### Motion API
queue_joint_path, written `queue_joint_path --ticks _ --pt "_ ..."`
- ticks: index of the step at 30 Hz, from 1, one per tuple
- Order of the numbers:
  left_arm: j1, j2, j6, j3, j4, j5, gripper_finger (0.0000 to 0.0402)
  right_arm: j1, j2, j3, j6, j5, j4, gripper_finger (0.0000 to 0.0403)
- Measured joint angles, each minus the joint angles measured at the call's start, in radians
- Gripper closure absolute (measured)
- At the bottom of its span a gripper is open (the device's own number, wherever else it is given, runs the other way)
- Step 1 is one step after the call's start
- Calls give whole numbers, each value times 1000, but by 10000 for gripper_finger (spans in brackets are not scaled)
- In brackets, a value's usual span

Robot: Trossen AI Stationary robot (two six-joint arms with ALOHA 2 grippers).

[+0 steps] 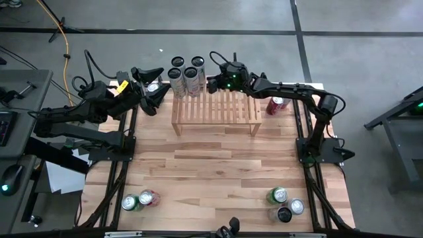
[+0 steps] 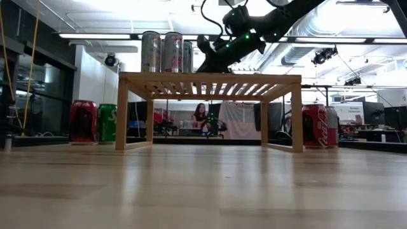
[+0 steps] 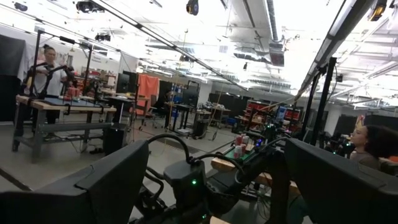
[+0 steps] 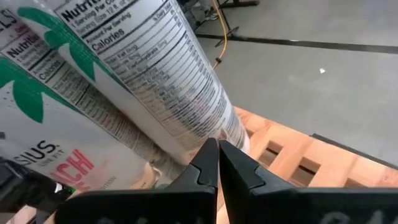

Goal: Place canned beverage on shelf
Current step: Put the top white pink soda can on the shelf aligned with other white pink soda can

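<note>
Low light-wood slatted shelf (image 1: 216,110) stands at the table's far edge. Four tall slim silver cans (image 1: 186,75) stand grouped on its far left corner. Right gripper (image 1: 213,84), jaws pressed together and holding nothing, sits just beside that group over the shelf top; the wrist view shows its fingertips (image 4: 217,163) touching each other next to a can label. Left gripper (image 1: 153,84), jaws wide apart and empty, hovers left of the shelf above a red can (image 1: 153,87). Another red can (image 1: 275,104) stands right of the shelf.
</note>
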Motion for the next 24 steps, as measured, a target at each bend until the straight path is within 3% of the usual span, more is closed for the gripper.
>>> queue_joint_path --ticks 24 --pt "0 0 0 0 0 1 35 7 71 0 64 16 88 403"
